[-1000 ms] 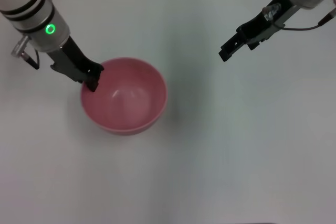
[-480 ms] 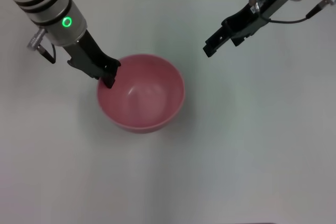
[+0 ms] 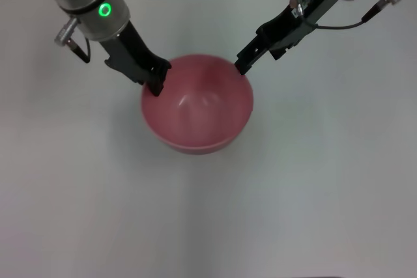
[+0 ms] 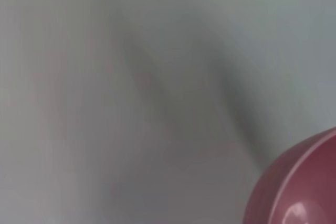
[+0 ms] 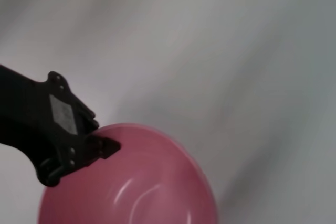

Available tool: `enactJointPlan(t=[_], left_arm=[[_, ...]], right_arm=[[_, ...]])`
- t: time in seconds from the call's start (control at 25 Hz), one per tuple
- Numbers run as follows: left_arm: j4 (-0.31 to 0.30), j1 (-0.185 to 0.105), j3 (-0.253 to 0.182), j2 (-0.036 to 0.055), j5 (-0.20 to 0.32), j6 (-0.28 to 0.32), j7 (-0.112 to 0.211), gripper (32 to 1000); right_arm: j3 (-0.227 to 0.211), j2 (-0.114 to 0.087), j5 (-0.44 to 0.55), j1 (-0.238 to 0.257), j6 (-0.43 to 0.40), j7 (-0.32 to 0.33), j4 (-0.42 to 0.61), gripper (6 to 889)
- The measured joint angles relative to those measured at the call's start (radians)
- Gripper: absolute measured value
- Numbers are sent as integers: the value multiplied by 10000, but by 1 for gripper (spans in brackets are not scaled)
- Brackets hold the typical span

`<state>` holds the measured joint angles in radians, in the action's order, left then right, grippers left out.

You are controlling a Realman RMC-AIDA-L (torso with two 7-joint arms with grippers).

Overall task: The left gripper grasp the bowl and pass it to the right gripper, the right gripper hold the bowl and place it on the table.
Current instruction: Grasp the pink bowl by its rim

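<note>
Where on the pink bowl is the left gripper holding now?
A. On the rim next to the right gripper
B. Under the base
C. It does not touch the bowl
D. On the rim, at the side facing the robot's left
D: the left gripper clamps the pink bowl at its left rim, while the right gripper is at the opposite edge.

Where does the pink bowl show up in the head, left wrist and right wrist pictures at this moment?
Head view: the bowl sits mid-frame, upper centre, the left gripper clamped on its rim and the right gripper at the opposite rim.
Left wrist view: only a curved piece of the bowl in the lower right corner.
Right wrist view: the bowl fills the lower middle.
Shared landmark: the left gripper on the rim, seen in head and right wrist views.
</note>
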<state>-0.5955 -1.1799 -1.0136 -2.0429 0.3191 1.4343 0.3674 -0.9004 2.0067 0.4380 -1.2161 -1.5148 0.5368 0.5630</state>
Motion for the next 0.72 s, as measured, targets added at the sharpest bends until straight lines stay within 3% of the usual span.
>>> enactJointPlan(t=[0.4,0.72], left_arm=[[-117,-519,-7,-4,414,380,-25,85],[-193,-620,16,-3,487,428,-24,92]], right_arm=[[-40,121,7,-87,-55,0,-1,864],[-75,134,1,-87,-56,10,-14,863]])
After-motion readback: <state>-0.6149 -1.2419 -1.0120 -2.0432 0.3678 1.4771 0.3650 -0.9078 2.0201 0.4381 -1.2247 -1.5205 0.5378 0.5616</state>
